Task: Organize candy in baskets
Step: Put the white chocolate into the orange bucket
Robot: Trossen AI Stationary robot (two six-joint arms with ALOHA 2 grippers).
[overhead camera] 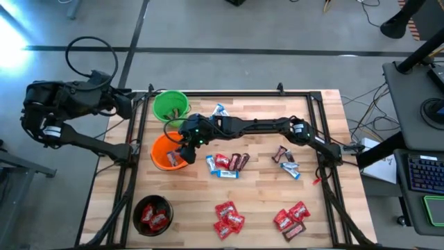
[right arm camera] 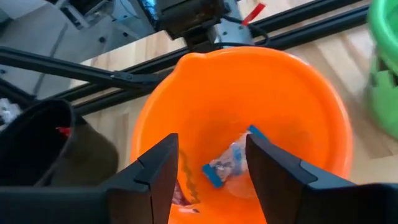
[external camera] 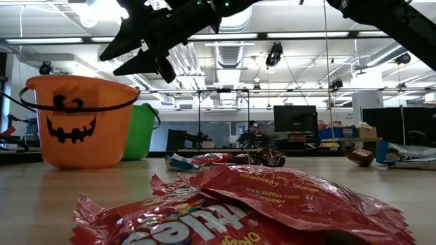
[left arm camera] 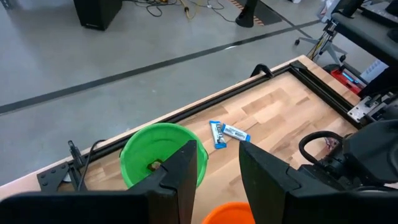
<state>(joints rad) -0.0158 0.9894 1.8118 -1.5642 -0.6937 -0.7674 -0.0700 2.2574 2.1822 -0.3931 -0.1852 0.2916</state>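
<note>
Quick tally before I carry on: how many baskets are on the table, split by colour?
Green basket: 1
Orange basket: 1
Black basket: 1
Total: 3

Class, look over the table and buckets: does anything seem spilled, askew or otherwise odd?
No spill or damage. All three buckets stand upright: green bucket, orange bucket, black bucket. Many candies lie unsorted on the table.

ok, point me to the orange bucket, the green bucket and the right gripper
orange bucket (right arm camera: pixel 298 106): right wrist view, inner wall.
green bucket (left arm camera: pixel 149 146): left wrist view, inside floor.
right gripper (right arm camera: pixel 208 171): right wrist view, gap midway between fingertips.
</note>
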